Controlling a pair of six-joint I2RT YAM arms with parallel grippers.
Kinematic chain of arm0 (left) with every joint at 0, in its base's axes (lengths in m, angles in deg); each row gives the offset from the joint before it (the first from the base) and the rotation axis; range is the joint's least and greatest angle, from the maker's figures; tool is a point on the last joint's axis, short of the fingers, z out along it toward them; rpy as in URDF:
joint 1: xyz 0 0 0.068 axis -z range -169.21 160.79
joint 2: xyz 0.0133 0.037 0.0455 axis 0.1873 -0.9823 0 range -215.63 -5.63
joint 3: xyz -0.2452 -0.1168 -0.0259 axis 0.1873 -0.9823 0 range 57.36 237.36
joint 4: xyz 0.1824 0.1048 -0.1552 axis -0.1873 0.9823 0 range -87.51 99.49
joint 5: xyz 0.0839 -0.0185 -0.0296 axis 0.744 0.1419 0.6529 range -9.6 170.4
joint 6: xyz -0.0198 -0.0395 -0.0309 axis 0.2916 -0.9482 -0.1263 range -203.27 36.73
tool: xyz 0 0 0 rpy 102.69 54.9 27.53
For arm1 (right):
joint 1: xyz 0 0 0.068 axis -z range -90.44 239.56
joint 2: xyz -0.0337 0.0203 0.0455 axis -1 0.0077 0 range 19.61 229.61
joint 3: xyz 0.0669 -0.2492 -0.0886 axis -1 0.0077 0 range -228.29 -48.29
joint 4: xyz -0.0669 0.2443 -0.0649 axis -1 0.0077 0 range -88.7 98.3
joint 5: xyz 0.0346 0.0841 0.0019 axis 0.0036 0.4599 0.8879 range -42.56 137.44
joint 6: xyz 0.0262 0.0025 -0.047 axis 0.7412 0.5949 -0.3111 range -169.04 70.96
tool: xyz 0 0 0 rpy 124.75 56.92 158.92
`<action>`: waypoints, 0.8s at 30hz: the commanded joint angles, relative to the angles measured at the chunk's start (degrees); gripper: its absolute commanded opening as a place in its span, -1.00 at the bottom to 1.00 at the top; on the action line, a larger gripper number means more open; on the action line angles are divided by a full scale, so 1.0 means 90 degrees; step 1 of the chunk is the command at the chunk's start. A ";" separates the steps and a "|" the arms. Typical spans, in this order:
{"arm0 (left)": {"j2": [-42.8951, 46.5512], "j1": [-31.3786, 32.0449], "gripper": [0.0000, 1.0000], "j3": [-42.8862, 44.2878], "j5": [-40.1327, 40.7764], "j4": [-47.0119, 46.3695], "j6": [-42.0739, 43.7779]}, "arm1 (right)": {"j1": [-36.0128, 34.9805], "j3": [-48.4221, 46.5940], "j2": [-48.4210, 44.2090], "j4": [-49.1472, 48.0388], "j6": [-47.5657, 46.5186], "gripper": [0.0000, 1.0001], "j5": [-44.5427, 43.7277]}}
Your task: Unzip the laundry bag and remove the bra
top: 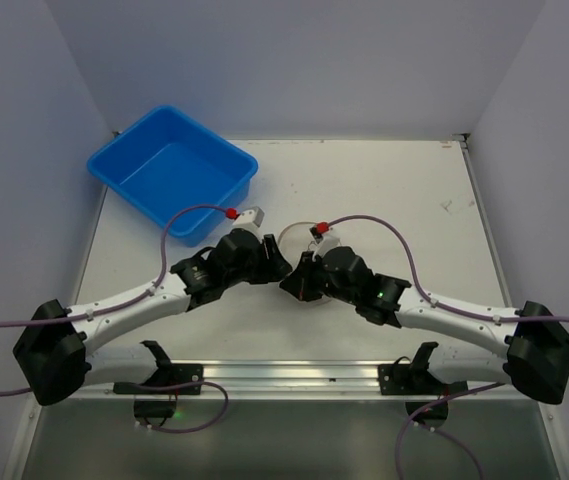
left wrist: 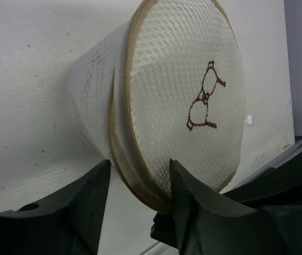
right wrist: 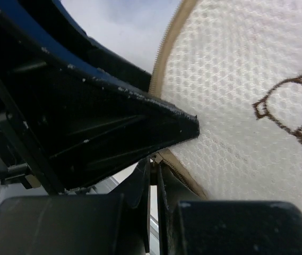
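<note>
My left jaws were half open around the zipped rim of the laundry bag (left wrist: 182, 79); my right jaws were pressed together on that rim.

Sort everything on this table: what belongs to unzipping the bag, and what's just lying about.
Belongs to the job:
laundry bag, held up between the arms
left gripper, jaws either side of the bag's rim
right gripper, at the zip seam

Just lying about:
blue tub, at the table's far left corner
</note>
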 commanded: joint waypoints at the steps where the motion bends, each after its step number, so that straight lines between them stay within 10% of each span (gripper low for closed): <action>1: -0.0209 0.0020 -0.03 0.0014 0.0008 -0.0522 -0.0209 | -0.0027 -0.0095 -0.0100 -0.0282 -0.0011 -1.00 0.0051; 7: -0.0405 -0.0077 -1.00 0.0482 0.0407 -0.0288 0.0152 | -0.0037 0.0413 -0.0792 0.0069 -0.0070 -1.00 -0.0134; 17: -0.1351 -0.0741 -0.99 0.1488 -0.0070 -0.0474 0.1011 | -0.0037 0.1117 -0.1732 0.0411 0.0077 -1.00 -0.0105; 24: -0.1082 -0.0741 0.19 0.1598 -0.0179 -0.0269 0.0905 | -0.0037 0.0708 -0.1284 0.0168 0.0038 -1.00 0.0012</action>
